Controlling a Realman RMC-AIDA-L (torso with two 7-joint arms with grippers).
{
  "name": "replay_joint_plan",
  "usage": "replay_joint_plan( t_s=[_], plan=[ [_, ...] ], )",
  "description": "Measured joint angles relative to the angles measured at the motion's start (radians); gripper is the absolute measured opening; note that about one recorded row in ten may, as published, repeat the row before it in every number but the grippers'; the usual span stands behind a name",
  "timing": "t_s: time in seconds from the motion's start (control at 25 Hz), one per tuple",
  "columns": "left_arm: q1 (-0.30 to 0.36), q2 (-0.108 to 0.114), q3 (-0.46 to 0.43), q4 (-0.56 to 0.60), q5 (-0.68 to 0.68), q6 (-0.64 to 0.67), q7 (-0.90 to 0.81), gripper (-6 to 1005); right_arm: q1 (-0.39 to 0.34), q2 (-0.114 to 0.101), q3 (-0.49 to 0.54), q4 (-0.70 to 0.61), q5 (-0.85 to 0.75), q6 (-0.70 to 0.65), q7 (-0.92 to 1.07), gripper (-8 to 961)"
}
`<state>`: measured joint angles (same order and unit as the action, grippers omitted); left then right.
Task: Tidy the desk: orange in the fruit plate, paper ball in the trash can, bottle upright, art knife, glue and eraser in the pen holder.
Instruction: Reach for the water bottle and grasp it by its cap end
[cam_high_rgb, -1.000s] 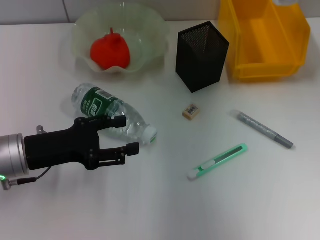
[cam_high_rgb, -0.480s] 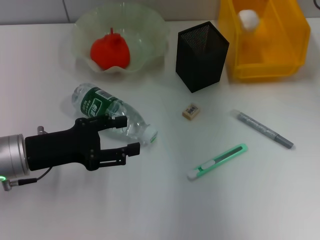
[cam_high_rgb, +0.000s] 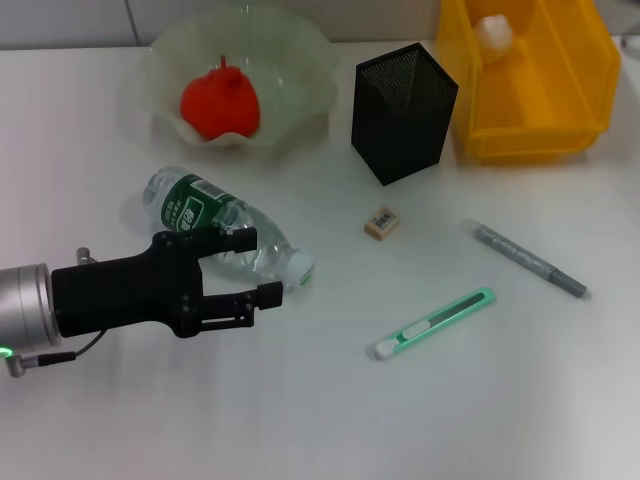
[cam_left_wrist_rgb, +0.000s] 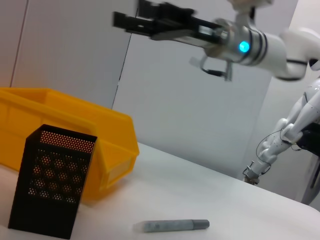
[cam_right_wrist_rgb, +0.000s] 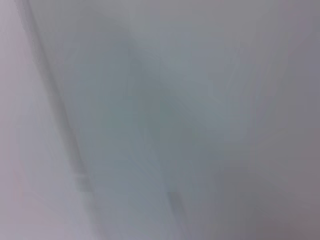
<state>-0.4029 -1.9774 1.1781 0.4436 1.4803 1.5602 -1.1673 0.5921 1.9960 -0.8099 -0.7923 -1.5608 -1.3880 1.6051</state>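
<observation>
My black left pincer (cam_high_rgb: 257, 266) hangs open beside the clear plastic bottle with green label (cam_high_rgb: 219, 226), partly hiding it; the bottle lies flat, its white cap toward the small tan eraser (cam_high_rgb: 382, 223). My right pincer (cam_left_wrist_rgb: 131, 19) is aloft; it is open and empty.

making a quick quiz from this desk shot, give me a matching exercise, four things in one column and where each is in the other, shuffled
Things:
1. orange
2. paper ball
3. bottle
4. eraser

Places or states:
A. lying on its side by the left hand
B. in the yellow bin
C. on the table in front of the pen holder
D. in the fruit plate

Pairs: 1-D, 2-B, 3-A, 4-C
</observation>
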Motion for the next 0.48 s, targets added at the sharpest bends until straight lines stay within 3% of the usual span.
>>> replay_joint_plan(
  t_s=[0.2,0.48],
  plan=[
    [-0.007,0.003,0.000,0.005,0.000,0.001,-0.002,809,-0.058,-0.009,-0.004,0.125,-0.009,-0.239,-0.160,826],
    [-0.010,0.010,0.001,0.006,0.000,0.001,-0.009,808,-0.075,0.001,-0.008,0.203,-0.210,-0.273,-0.231,826]
  ],
)
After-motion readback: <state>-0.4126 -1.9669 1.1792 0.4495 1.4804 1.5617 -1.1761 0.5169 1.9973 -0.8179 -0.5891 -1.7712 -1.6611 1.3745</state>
